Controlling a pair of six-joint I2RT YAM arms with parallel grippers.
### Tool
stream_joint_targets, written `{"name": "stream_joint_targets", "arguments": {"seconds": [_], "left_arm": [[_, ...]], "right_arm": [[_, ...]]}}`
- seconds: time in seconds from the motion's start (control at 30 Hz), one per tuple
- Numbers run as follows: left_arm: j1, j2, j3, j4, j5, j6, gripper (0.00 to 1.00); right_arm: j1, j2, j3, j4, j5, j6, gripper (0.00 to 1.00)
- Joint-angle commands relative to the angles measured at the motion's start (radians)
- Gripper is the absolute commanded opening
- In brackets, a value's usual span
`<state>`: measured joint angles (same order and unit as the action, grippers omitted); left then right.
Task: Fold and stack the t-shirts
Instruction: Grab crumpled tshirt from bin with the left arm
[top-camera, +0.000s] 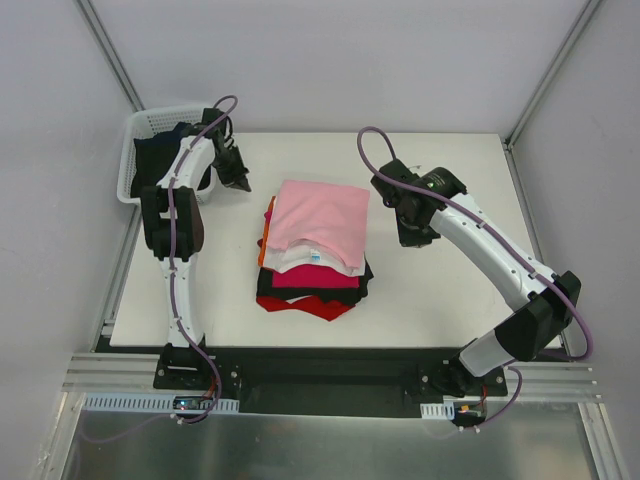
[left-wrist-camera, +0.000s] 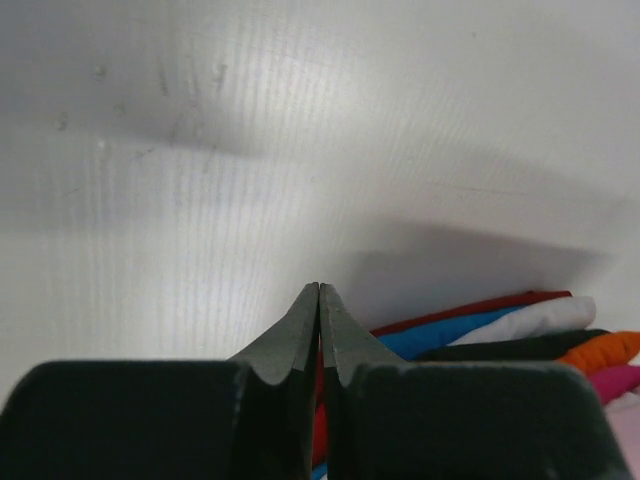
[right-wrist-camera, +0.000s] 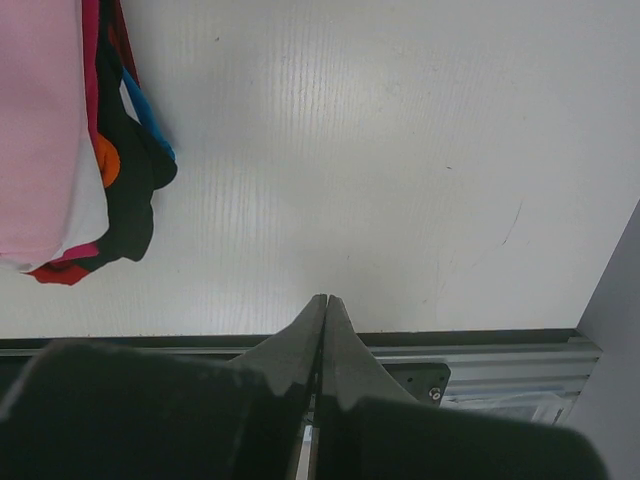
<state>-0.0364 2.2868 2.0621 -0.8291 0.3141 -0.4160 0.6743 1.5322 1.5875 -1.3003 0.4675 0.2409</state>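
A stack of folded t-shirts (top-camera: 315, 255) lies mid-table, with a pink one (top-camera: 322, 220) on top and white, magenta, black and red layers under it. My left gripper (top-camera: 241, 184) hovers left of the stack, shut and holding nothing. My right gripper (top-camera: 409, 238) hangs right of it, also shut and holding nothing. In the left wrist view the closed jaws (left-wrist-camera: 319, 291) point at bare table, and the stack's layered edges (left-wrist-camera: 520, 330) show at the lower right. The right wrist view has its closed jaws (right-wrist-camera: 324, 300) over the table's near edge, with the stack (right-wrist-camera: 60, 130) at the upper left.
A white basket (top-camera: 137, 128) at the table's back-left corner holds dark cloth (top-camera: 158, 152). Metal rails (top-camera: 330, 372) run along the near edge, and enclosure walls stand on three sides.
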Motion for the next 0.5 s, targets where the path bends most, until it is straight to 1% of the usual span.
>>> {"name": "stream_joint_targets", "arguments": {"seconds": [0.0, 0.03, 0.23, 0.27, 0.33, 0.37, 0.4, 0.47], "left_arm": [[0.029, -0.041, -0.026, -0.027, -0.173, 0.025, 0.0], [0.03, -0.039, -0.03, -0.045, -0.231, 0.031, 0.0], [0.03, -0.033, -0.045, -0.1, -0.375, 0.074, 0.0], [0.05, -0.032, -0.043, -0.12, -0.451, 0.074, 0.0], [0.052, -0.035, -0.036, -0.142, -0.559, 0.078, 0.0], [0.05, -0.047, -0.039, -0.148, -0.669, 0.075, 0.0], [0.05, -0.056, -0.043, -0.156, -0.719, 0.075, 0.0], [0.05, -0.07, -0.039, -0.159, -0.771, 0.082, 0.0]], "right_arm": [[0.005, -0.046, -0.003, -0.047, 0.031, 0.021, 0.01], [0.007, -0.044, -0.004, -0.047, 0.03, 0.02, 0.01], [0.005, -0.037, 0.0, -0.042, 0.016, 0.017, 0.01], [0.005, -0.038, 0.002, -0.04, 0.016, 0.018, 0.01], [0.005, -0.04, -0.001, -0.04, 0.013, 0.018, 0.01], [0.005, -0.041, -0.003, -0.04, 0.013, 0.018, 0.01], [0.005, -0.043, -0.007, -0.04, 0.011, 0.017, 0.01], [0.005, -0.047, -0.011, -0.039, 0.01, 0.018, 0.01]]}}
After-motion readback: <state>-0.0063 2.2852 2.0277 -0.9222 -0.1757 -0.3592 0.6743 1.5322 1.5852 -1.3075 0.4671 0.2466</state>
